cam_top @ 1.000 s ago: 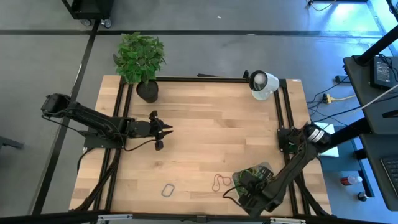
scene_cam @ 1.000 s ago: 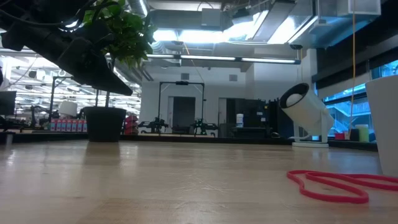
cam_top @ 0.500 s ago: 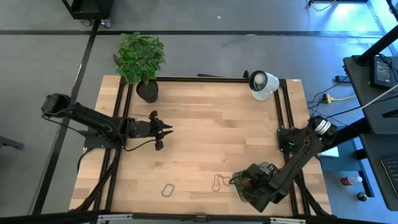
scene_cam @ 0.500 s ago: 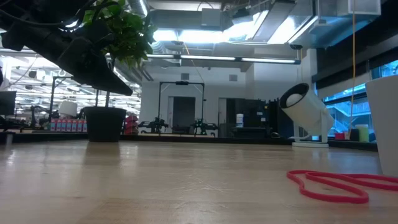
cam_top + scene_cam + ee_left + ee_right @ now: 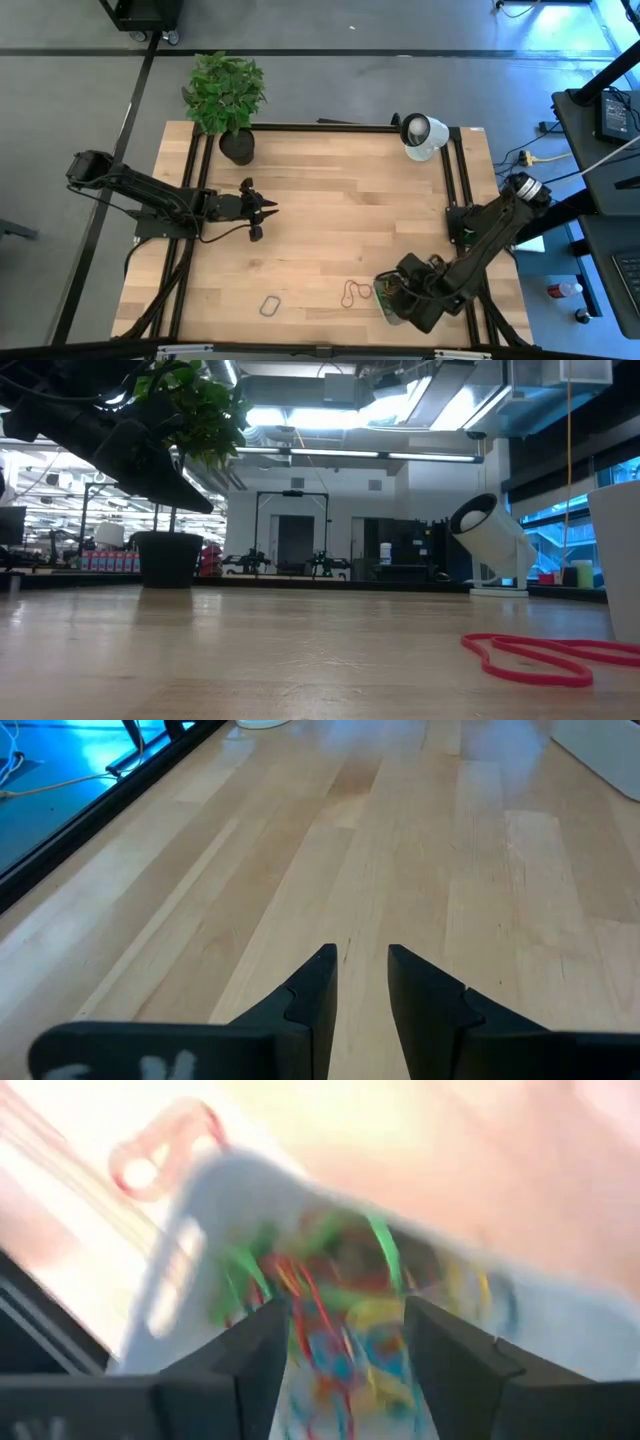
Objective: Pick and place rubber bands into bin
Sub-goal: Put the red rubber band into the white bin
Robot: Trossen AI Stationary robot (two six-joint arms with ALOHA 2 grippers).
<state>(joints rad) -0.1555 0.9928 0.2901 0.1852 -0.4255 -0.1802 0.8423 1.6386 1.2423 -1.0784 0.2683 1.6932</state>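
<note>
right gripper (image 5: 345, 1342) fingers parted, nothing clamped, being held over bin (image 5: 392, 303) | rubber bands (image 5: 330, 1295) piled directly below | red rubber band (image 5: 354, 293) just beside | lifting clear advised before reaching | left gripper (image 5: 360, 985) idling, part-open

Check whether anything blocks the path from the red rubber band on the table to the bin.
Nothing visible does. The red rubber band lies flat on bare wood just beside the bin, with clear table between them. The right hand hangs open over the bin. The grey band lies farther off, out of the way.
</note>
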